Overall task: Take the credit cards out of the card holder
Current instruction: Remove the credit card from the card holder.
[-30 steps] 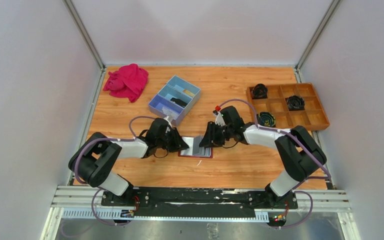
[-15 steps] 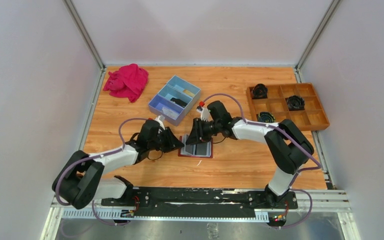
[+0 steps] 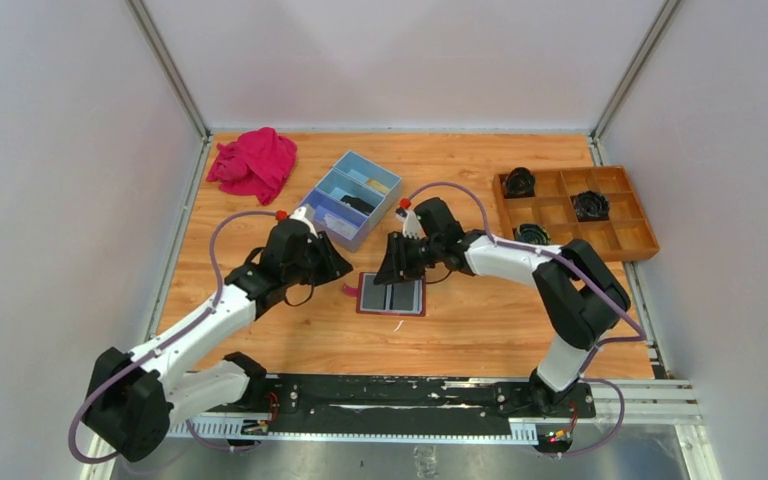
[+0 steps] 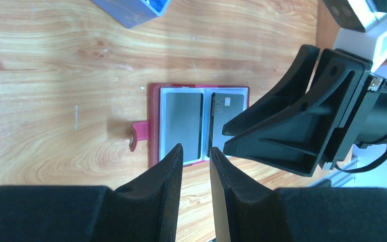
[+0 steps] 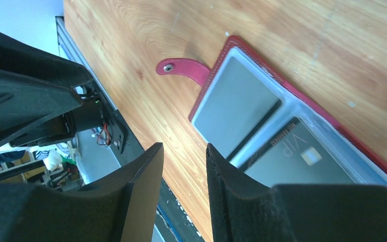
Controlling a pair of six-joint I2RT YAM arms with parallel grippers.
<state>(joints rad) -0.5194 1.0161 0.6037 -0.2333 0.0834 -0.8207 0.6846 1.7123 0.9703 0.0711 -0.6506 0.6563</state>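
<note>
Left hand (image 4: 196, 149): fingers a slit apart, empty. Right hand (image 5: 184, 147): the same, empty, opposite it. Card holder (image 4: 153, 126): between and below both hands, spread open on the surface (image 4: 55, 75). Credit cards (image 4: 181, 123): in its pockets, faces exposed, probably for pinching out.

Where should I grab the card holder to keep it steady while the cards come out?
Likely the pink-red tab strap, from the left arm's side, with the left end effector. The card holder lies open and flat on the table, leaving only thin edges; the strap juts out past them.
</note>
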